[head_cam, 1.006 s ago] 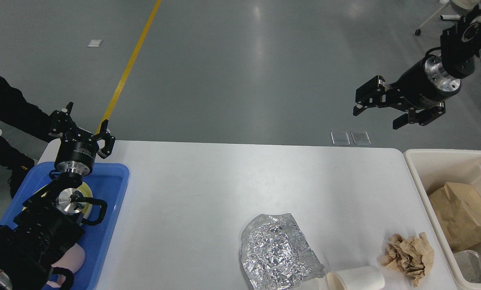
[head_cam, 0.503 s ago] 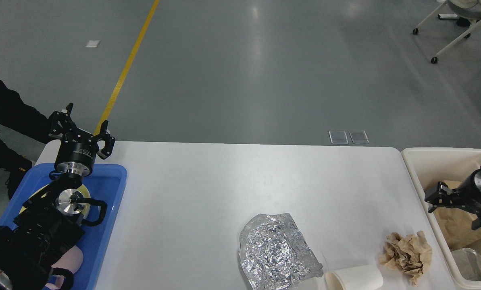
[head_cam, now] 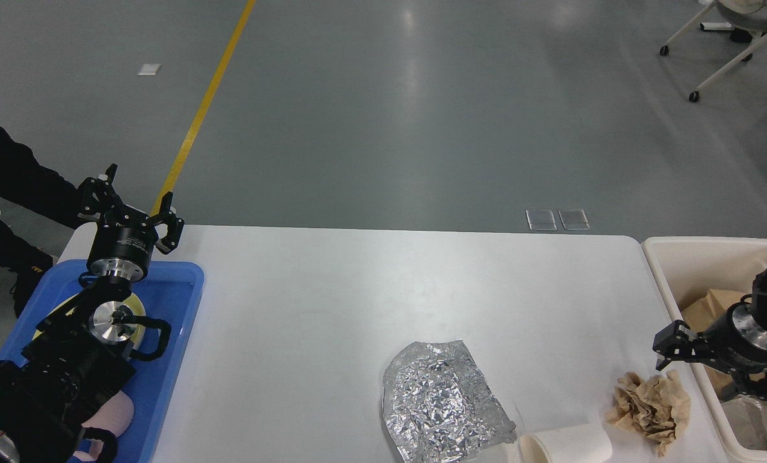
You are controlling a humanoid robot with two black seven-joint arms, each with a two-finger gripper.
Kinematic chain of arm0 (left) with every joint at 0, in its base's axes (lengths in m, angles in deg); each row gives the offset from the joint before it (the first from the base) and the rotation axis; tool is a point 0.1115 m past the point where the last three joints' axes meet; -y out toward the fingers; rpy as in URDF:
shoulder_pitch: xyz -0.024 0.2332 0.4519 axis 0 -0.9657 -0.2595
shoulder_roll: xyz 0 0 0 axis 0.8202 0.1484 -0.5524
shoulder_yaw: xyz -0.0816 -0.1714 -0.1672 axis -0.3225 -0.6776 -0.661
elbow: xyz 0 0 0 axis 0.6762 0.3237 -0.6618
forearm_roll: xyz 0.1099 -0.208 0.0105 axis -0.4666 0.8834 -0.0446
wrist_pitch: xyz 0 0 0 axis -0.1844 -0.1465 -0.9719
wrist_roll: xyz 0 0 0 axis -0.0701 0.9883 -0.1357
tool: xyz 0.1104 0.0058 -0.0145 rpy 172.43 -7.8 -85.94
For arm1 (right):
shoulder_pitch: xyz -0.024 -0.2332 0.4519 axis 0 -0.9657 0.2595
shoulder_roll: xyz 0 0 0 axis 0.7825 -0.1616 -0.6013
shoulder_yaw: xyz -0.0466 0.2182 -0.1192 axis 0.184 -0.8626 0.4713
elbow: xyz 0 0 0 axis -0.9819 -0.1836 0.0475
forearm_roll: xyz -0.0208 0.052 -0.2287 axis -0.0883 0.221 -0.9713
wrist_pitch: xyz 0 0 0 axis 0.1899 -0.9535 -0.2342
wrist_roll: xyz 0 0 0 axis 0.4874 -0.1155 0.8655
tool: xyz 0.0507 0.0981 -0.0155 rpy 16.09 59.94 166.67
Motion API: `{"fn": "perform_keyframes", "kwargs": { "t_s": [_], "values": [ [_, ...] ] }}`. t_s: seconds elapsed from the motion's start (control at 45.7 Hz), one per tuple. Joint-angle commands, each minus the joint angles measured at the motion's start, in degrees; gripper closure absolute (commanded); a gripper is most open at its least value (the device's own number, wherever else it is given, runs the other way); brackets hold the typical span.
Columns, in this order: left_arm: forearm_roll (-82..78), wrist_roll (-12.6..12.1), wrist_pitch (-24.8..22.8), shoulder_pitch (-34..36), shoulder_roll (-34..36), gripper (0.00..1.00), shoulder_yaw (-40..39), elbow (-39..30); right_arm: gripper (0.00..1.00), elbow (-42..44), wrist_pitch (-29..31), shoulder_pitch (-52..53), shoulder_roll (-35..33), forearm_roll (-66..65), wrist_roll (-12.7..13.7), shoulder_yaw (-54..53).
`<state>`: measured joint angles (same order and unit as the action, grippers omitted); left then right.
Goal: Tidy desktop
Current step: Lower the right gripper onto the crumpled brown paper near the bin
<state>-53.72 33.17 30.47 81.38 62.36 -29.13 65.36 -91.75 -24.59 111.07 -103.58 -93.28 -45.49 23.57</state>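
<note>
The white desktop (head_cam: pixel 357 302) holds a crumpled sheet of silver foil (head_cam: pixel 444 402), a white paper cup (head_cam: pixel 566 445) lying on its side at the front edge, and a crumpled ball of brown paper (head_cam: pixel 650 405). My right gripper (head_cam: pixel 701 375) is open and empty. It hangs low over the table's right end, just right of and above the brown paper ball, by the bin's left wall. My left gripper (head_cam: pixel 129 204) is open and empty, pointing away from me over the back edge of the blue tray (head_cam: pixel 177 347).
A cream bin (head_cam: pixel 704 257) at the table's right end holds brown paper bags (head_cam: pixel 698 312) and clear plastic. The blue tray holds a yellow plate (head_cam: pixel 140 307) and a pink item (head_cam: pixel 123 411), mostly hidden by my left arm. A person stands at far left.
My right arm came down from high at the back right to the bin's edge, then shifted left and lower towards the brown paper ball. The left arm has not moved.
</note>
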Motion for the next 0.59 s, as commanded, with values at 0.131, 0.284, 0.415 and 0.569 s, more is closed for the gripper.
{"fn": "perform_keyframes", "kwargs": {
  "t_s": [0.131,0.284,0.415,0.569],
  "values": [
    [0.0,0.0,0.03,0.01,0.0,0.04,0.0,-0.01,0.0,0.51,0.33,-4.88,0.01,0.18,-0.02,-5.1],
    [0.0,0.0,0.03,0.01,0.0,0.04,0.0,-0.01,0.0,0.95,-0.02,-9.01,0.27,-0.09,-0.02,-8.27],
    [0.0,0.0,0.03,0.01,0.0,0.04,0.0,-0.01,0.0,1.48,-1.07,-9.98,1.15,-0.09,-0.02,-8.71],
    [0.0,0.0,-0.05,0.01,0.0,0.04,0.0,-0.01,0.03,1.75,-5.2,-11.3,2.03,-0.09,0.07,-8.71]
  ]
}}
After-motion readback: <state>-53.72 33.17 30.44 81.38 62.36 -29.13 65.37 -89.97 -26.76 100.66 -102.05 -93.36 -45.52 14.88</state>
